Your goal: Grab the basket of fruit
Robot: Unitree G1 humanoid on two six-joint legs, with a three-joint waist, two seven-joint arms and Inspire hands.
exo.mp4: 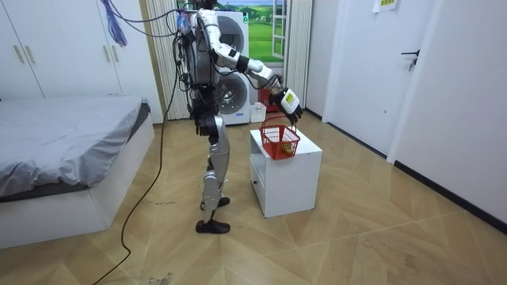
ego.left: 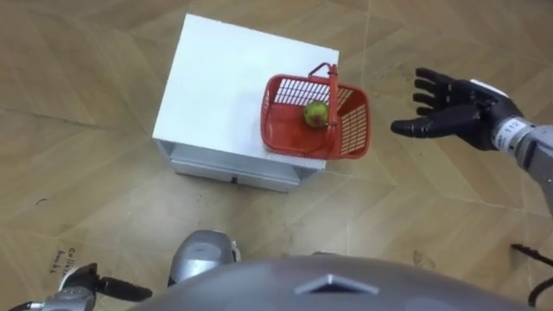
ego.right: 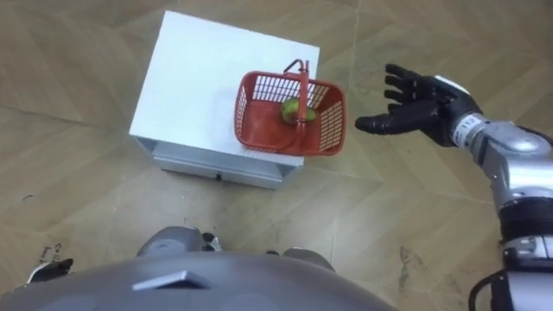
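Evidently the chief hazard is a fall. The red fruit basket (ego.left: 354, 130) stands at the near right corner of the white table (ego.left: 216, 78), and its right wall appears to reach past the table's edge, over the wooden floor (ego.left: 86, 173). A sideways brush from the knuckles or thumb could push it further out and tip it off.

A second hazard is a missed grasp. The thin handle (ego.left: 332, 86) stands upright across the basket, and fingers closing beside it rather than round it would likely knock it flat or rock the basket.

A third hazard is tilt on lifting. The green fruit (ego.left: 316, 112) lies close under the handle, toward the far side, so an off-centre hold might let the basket swing and the fruit roll.

The right hand (ego.left: 454, 111) hangs to the right of the basket, clear of it and touching nothing. Its fingers are straight and spread, with the thumb pointing toward the basket. In the room view the right arm is stretched forward from the shoulder, with the hand above the basket, and the robot stands upright just beside the table. The left hand (ego.left: 82, 289) hangs low at the robot's side, and its grip cannot be made out.
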